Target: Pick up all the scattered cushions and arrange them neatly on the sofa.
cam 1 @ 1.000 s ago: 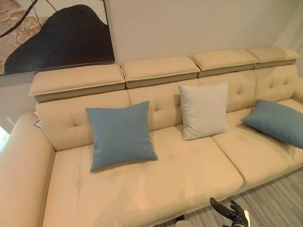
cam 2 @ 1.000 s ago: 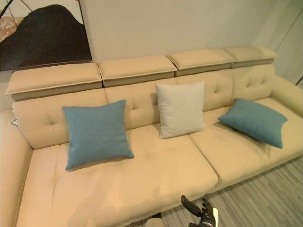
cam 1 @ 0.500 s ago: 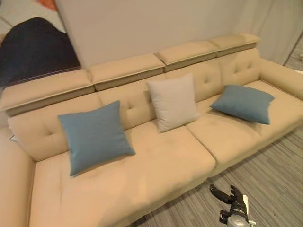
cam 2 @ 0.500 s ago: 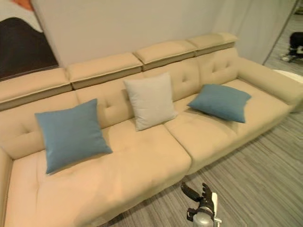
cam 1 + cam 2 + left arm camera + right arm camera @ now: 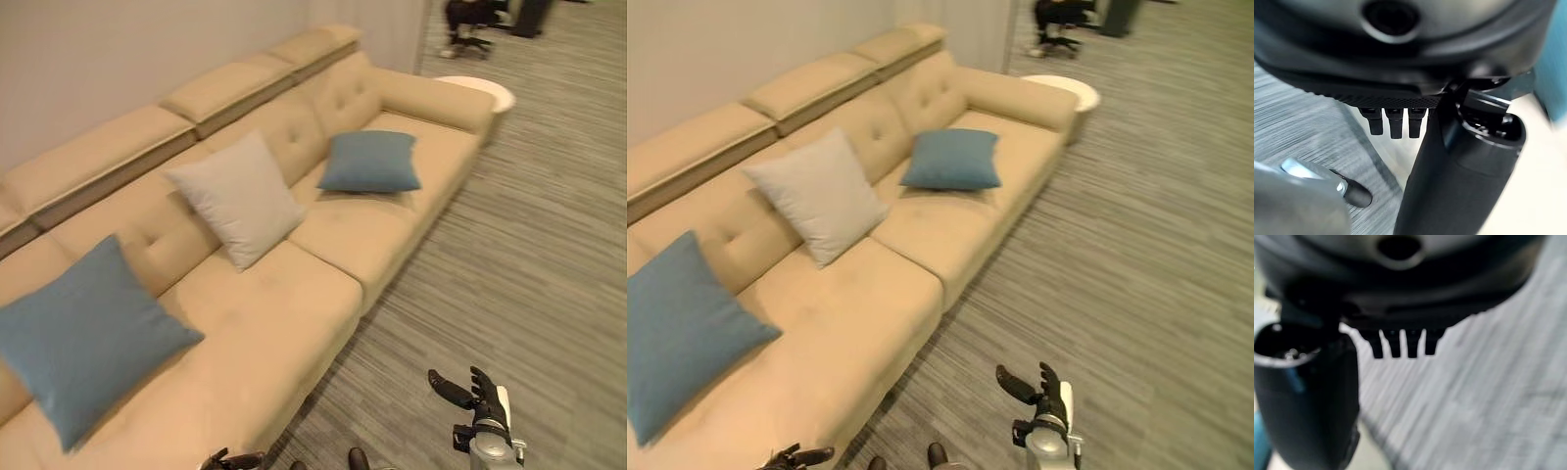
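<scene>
Three cushions rest on the beige sofa. A blue cushion leans on the backrest at the near left. In the middle, a pale grey cushion leans upright. Another blue cushion lies tilted on the far seat. My right hand hangs over the grey floor in front of the sofa, open and holding nothing; its fingers are straight. My left hand shows at the bottom edge by the sofa's front, also open and holding nothing, with straight fingers.
A round white side table stands past the sofa's far armrest. A dark office chair stands further back. Striped grey carpet stretches wide to the right of the sofa.
The camera has swung to the right, so the sofa now runs off to the left and more floor shows. The cushions have not moved. My left hand now shows at the bottom edge.
</scene>
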Tool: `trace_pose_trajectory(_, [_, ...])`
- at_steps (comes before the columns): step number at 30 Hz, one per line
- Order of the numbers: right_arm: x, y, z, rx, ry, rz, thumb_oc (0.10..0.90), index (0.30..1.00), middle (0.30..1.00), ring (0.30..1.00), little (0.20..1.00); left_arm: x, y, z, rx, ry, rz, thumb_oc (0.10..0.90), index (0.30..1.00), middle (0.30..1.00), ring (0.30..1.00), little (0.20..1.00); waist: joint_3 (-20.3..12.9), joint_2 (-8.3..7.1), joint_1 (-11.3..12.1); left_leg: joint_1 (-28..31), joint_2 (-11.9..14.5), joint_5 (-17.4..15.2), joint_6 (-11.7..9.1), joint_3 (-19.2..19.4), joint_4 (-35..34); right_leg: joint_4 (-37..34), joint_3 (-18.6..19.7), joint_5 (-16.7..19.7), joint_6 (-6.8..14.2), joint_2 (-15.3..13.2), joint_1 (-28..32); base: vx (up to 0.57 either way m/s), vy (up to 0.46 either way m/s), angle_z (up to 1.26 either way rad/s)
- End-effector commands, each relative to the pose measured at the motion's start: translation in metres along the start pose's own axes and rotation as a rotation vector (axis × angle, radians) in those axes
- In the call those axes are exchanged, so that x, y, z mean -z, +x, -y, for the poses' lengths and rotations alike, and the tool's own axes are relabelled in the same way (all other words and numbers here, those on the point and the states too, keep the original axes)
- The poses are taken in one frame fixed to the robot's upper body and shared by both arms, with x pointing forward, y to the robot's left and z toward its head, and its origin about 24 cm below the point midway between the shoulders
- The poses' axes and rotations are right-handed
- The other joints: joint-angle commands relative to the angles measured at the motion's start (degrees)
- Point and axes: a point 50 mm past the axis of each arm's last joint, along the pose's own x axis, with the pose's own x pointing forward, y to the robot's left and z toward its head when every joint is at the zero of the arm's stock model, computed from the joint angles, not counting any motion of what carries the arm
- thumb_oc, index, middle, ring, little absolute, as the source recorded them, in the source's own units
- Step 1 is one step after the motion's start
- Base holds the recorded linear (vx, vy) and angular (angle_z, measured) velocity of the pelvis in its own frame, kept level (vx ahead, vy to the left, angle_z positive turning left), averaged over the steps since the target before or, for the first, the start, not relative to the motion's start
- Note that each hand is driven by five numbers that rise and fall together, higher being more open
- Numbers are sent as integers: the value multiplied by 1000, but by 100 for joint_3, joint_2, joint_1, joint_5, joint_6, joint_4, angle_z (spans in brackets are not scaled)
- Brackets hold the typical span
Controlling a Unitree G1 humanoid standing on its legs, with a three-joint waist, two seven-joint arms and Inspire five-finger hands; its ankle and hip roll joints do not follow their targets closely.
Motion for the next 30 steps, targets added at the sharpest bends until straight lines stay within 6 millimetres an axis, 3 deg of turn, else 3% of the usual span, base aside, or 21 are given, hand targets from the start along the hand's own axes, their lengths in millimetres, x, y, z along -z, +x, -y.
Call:
trace_pose_trajectory(1, [-35, 6, 7, 23, 25, 166, 800, 900, 900, 900, 900, 5, -1, 8, 28, 86, -1, 800, 900, 900, 900, 900, -115, -47, 23, -131, 73, -492, -298, 142, 486, -101, -156, -307, 369, -27, 429, 18, 61, -74])
trace_pose_trajectory(3, [-30, 3, 5, 5, 5, 155, 800, 900, 900, 900, 900, 3, -1, 8, 23, 145, 10, 800, 900, 900, 900, 900, -112, 43, -97, -40, 105, -470, -236, 314, 333, 90, -56, -355, 416, 17, 303, -38, 76, -75])
trace_pose_trajectory(4, [-29, 2, 2, -3, -6, 154, 800, 900, 900, 900, 900, -9, -1, 12, 27, 161, 57, 800, 900, 900, 900, 900, 31, 131, -165, 0, 168, -485, -152, 619, 242, 423, -82, -445, 471, 39, 31, -125, 48, -68])
trace_pose_trajectory(10, [-24, -1, -6, -15, 12, 136, 800, 900, 900, 900, 900, -28, 0, 13, 32, 204, 134, 800, 900, 900, 900, 900, 100, 366, -167, 135, 521, -596, -183, 1725, 154, 543, -2260, -431, 465, -968, -245, -18, -41, -119])
trace_pose_trajectory(13, [-21, -2, -3, -8, 4, 130, 800, 900, 900, 900, 900, -29, 0, 13, 42, 233, 143, 800, 900, 900, 900, 900, 83, 413, -192, 231, 644, -692, -217, 2229, 201, 421, -2918, -331, 510, -1378, -178, 33, -96, -114])
trace_pose_trajectory(18, [-23, 0, 5, 9, -12, 136, 800, 900, 900, 900, 900, -22, 0, 9, 21, 247, 127, 800, 900, 900, 900, 900, 100, 602, -270, 464, 941, -710, -430, 2801, 133, 243, -2999, 129, 813, -1982, -339, 89, -192, -67])
trace_pose_trajectory(21, [-24, 0, 7, 7, -26, 147, 800, 900, 900, 900, 900, -23, 1, 6, 5, 267, 130, 800, 900, 900, 900, 900, 140, 673, -319, 697, 1164, -869, -611, 2867, 165, 26, -2999, 164, 974, -2218, -334, 241, -294, -54])
trace_pose_trajectory(22, [-24, 0, 7, 6, -27, 147, 800, 900, 900, 900, 900, -23, 1, 6, 5, 267, 131, 800, 900, 900, 900, 900, 155, 675, -315, 717, 1171, -869, -620, 2876, 167, 19, -2993, 165, 975, -2209, -317, 149, -422, -53])
trace_pose_trajectory(24, [-23, -4, 6, -15, -40, 159, 800, 900, 900, 900, 900, -24, 1, 4, -9, 315, 147, 800, 900, 900, 900, 900, 131, 599, -425, 757, 1519, -559, -809, 2898, 348, -70, -2634, 148, 933, -1910, -309, 174, -533, -30])
trace_pose_trajectory(25, [-20, -5, 6, -23, -46, 154, 800, 900, 900, 900, 900, -25, 1, 4, -6, 304, 152, 800, 900, 900, 900, 900, 123, 613, -429, 654, 1789, -206, -890, 2825, 667, -54, -2567, 110, 849, -1682, -284, 209, -516, -8])
trace_pose_trajectory(26, [-17, -5, 7, -24, -55, 146, 800, 900, 900, 900, 900, -24, 1, 3, -1, 278, 150, 800, 900, 900, 900, 900, 127, 596, -404, 510, 2021, 109, -856, 2759, 1098, -60, -2534, 52, 724, -1468, -201, 146, -366, -7])
trace_pose_trajectory(27, [-17, -5, 7, -24, -55, 146, 800, 900, 900, 900, 900, -24, 1, 3, -1, 278, 150, 800, 900, 900, 900, 900, 124, 607, -409, 495, 2039, 104, -864, 2748, 1114, -62, -2545, 51, 717, -1455, -200, 130, -431, -27])
trace_pose_trajectory(29, [-14, -8, 7, -42, -69, 145, 800, 900, 900, 900, 900, -27, 1, 1, 14, 193, 151, 800, 900, 900, 900, 900, 238, 470, -262, -60, 2414, 808, -712, 2269, 2457, -143, -2540, -93, 319, -1046, 108, 135, -547, -26])
trace_pose_trajectory(30, [-16, -7, 10, -40, -78, 156, 800, 900, 900, 900, 900, -30, 1, 4, 25, 176, 154, 800, 900, 900, 900, 900, 330, 395, -185, -305, 2405, 875, -594, 2084, 2974, -188, -2526, -155, 180, -967, 236, 158, -582, -24])
